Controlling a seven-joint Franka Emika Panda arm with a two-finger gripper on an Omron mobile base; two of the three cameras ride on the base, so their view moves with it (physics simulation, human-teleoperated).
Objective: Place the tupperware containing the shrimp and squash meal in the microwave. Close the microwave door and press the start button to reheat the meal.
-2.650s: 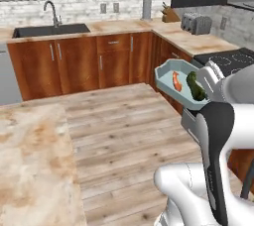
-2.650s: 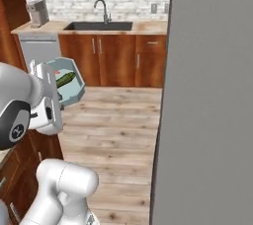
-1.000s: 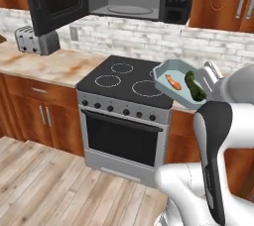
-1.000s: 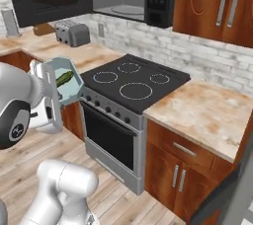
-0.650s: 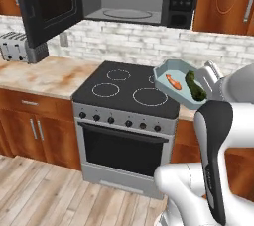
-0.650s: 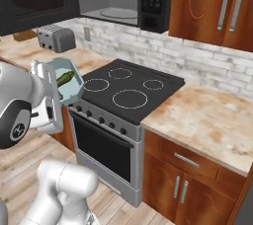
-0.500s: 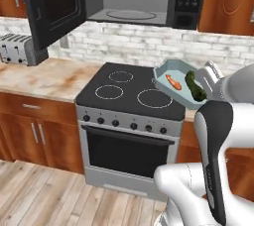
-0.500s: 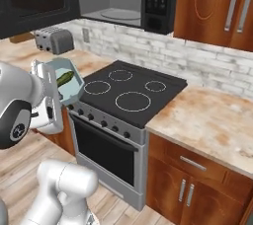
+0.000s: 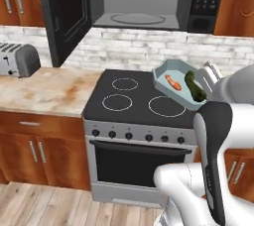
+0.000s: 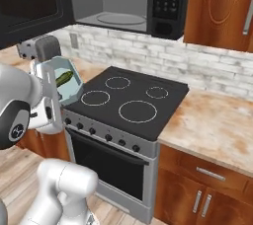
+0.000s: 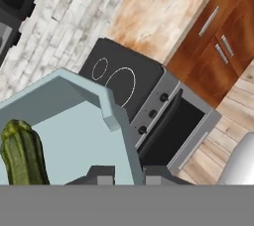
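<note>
Your tool (image 11: 124,173) is pinched narrow on the tupperware (image 9: 174,81) rim, carrying shrimp (image 9: 173,82) and squash (image 9: 195,86) in front of the stove (image 9: 144,102), microwave (image 9: 144,2) open at twelve o'clock.

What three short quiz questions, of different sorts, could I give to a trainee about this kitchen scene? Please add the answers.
1. True or false: the microwave door stands open.
2. Which item lies in the tupperware beside the shrimp? A) squash B) bread C) egg
3. Fill in: the tupperware, held by the gripper, hangs in front of the black ____.

Key: 1 true. 2 A, the squash. 3 stove, below the microwave.
</note>
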